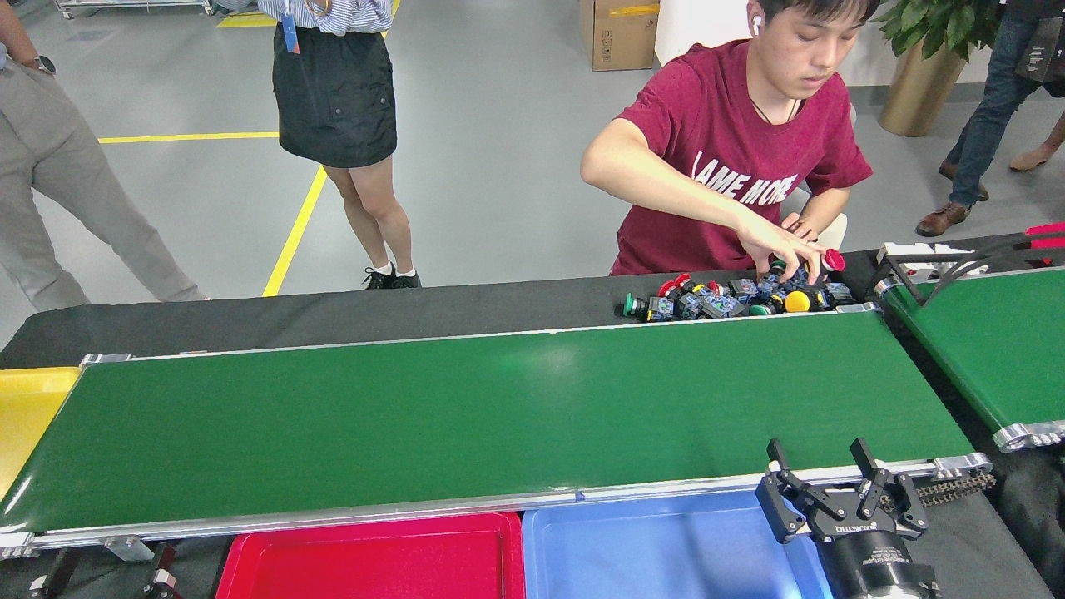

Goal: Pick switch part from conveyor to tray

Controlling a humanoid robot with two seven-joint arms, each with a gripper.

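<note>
— While the long green conveyor [466, 416] lies bare across the middle of the frame, where are the switch parts?

— Heaped in a pile of switch parts [732, 298] at the upper right, on the black cloth [291, 320] just beyond the belt's far rail. Red, green and yellow caps show among blue-grey bodies. A person in a maroon shirt [732, 141] leans over the heap, one hand [778, 245] among the pieces, fingers on a red-capped one.

— And the robot's pincer?

— The left gripper's fingertips show at the lower left; the right gripper [819, 474] is in view, at the lower right, its black fingers spread wide and holding nothing. It sits at the near rail of the belt, above the blue tray [666, 549].

— Other trays?

— A red tray [374, 557] touches the blue one along the bottom edge, and a yellow tray [25, 408] peeks in at the left edge. All show bare floors.

— Anything else?

— A second green belt [990, 341] angles in at the right edge. Two people stand at the upper left, one in a black skirt [333, 91], one in grey trousers [58, 166].
</note>
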